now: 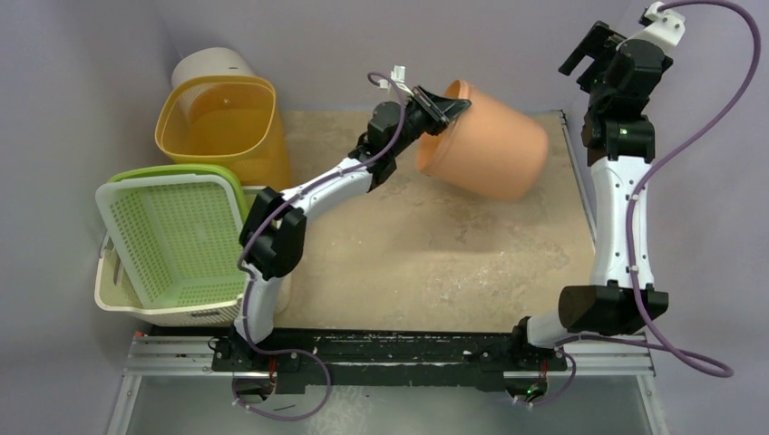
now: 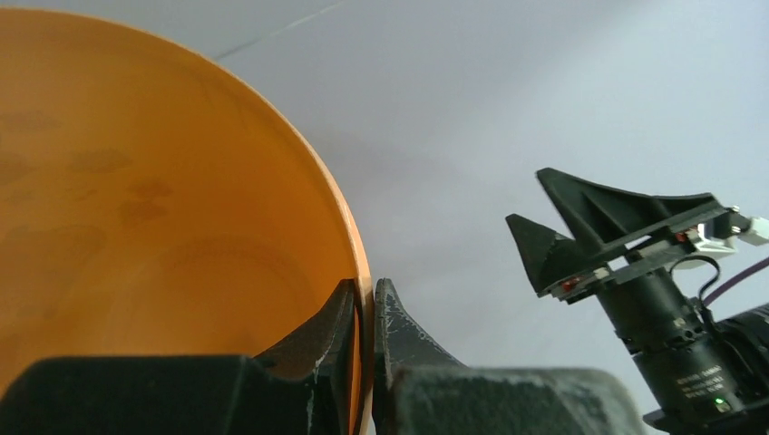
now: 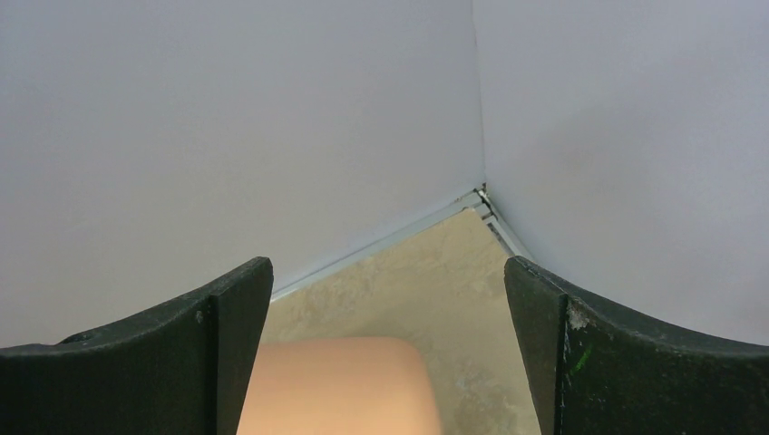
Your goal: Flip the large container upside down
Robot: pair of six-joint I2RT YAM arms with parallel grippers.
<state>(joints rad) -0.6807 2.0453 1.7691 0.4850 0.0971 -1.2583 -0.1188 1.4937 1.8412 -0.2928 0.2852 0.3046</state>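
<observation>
Left claw [image 1: 446, 102]: closed tight on the rim of the large container [image 1: 490, 145], 1 finger inside, 1 outside. Container tipped on its side, mouth at this claw, body extending to the claw's right over the tabletop [image 1: 426, 263]. Right claw [image 1: 594, 56]: wide open, holding nothing, raised apart from the container.

Terracotta container [image 1: 485, 149]: one. Yellow tub [image 1: 222, 122]: one. White bin [image 1: 213, 65]: one. Green basket [image 1: 172, 240]: one. Cream basket [image 1: 118, 294]: one. Arms: two, so left end effector [image 2: 363, 308] plus right end effector [image 3: 388, 272]. Desk [image 1: 435, 263]: one.
</observation>
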